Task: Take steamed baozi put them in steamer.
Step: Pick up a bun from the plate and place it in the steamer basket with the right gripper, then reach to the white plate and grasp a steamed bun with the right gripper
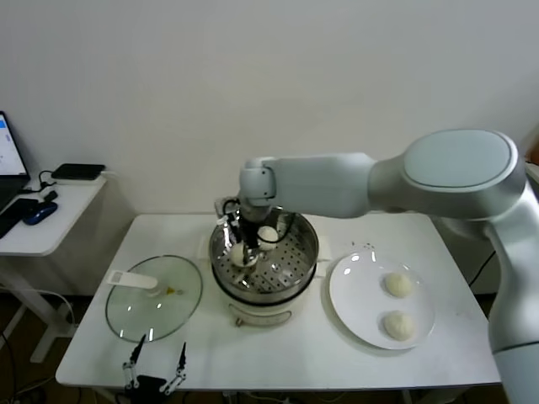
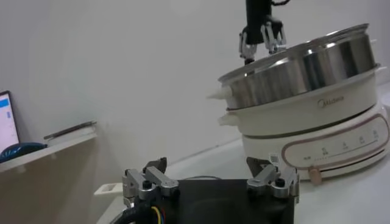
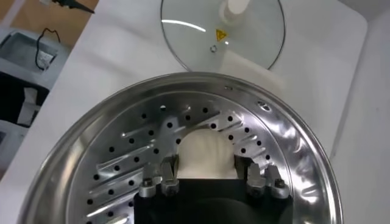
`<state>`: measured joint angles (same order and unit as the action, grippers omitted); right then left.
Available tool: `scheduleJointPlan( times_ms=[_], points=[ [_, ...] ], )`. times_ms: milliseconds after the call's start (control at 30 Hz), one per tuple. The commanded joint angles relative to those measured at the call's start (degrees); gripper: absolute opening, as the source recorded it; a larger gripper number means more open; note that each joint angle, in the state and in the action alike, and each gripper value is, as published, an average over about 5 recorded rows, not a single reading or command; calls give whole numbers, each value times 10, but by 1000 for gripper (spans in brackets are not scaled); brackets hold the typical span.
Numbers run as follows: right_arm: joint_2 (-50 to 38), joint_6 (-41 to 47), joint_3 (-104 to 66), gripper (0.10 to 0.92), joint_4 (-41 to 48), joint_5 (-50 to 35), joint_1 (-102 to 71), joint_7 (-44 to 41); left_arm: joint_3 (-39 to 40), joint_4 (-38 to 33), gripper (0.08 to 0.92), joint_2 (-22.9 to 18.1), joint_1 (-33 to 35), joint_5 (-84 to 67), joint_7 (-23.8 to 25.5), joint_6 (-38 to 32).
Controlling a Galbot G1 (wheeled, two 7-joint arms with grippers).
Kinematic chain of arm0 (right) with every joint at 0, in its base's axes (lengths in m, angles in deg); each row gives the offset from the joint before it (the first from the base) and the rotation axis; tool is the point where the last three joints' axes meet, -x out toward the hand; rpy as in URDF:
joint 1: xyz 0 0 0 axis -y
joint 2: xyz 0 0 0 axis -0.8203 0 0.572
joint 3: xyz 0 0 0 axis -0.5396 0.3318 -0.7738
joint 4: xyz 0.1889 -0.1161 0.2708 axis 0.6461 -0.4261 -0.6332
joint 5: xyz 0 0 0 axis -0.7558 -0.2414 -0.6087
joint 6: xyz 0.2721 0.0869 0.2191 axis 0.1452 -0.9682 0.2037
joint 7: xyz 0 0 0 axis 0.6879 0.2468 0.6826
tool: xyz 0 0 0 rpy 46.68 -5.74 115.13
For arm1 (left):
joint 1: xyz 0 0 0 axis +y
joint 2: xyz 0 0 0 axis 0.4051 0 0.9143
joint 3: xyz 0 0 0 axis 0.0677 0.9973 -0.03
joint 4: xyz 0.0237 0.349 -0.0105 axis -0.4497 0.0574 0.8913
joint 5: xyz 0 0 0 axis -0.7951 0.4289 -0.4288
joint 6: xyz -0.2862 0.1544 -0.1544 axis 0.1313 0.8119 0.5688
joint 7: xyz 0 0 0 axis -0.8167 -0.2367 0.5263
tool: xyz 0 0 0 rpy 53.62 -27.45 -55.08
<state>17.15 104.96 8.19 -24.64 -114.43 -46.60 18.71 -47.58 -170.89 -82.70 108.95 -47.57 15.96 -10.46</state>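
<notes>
Gripping baozi (image 3: 206, 155) | right tool (image 3: 210, 178) closed on it | inside steamer (image 3: 286, 140)

A plain white wall (image 1: 253, 76) fills the back, evenly lit, no windows showing. In front of it sits the white table (image 1: 278, 353). Left of that table, a lower white side desk (image 1: 50, 219) hugs the wall, carrying a dark flat device (image 1: 77, 171), a blue mouse (image 1: 38, 212) and a lit screen edge (image 1: 8, 151).
</notes>
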Motion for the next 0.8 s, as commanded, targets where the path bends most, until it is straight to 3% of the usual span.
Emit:
scheduleJointPlan(
  times_ms=[33,333,567,800],
  points=[
    [11,1,-10,632,19,26,-30,16,0,1,823,0,-1,1,0,-1],
    [-50,-46,42,814,-57,-61,99,-49,-5,-1,823,1,5,5,0,-4],
    [-164,-97,132,823,-164,-78,239,-126,-4,2,823,2,6,10,0,-5],
    [-307,-104,216,823,-275,-25,288,-123,5,2,823,1,4,12,1,-3]
  ],
)
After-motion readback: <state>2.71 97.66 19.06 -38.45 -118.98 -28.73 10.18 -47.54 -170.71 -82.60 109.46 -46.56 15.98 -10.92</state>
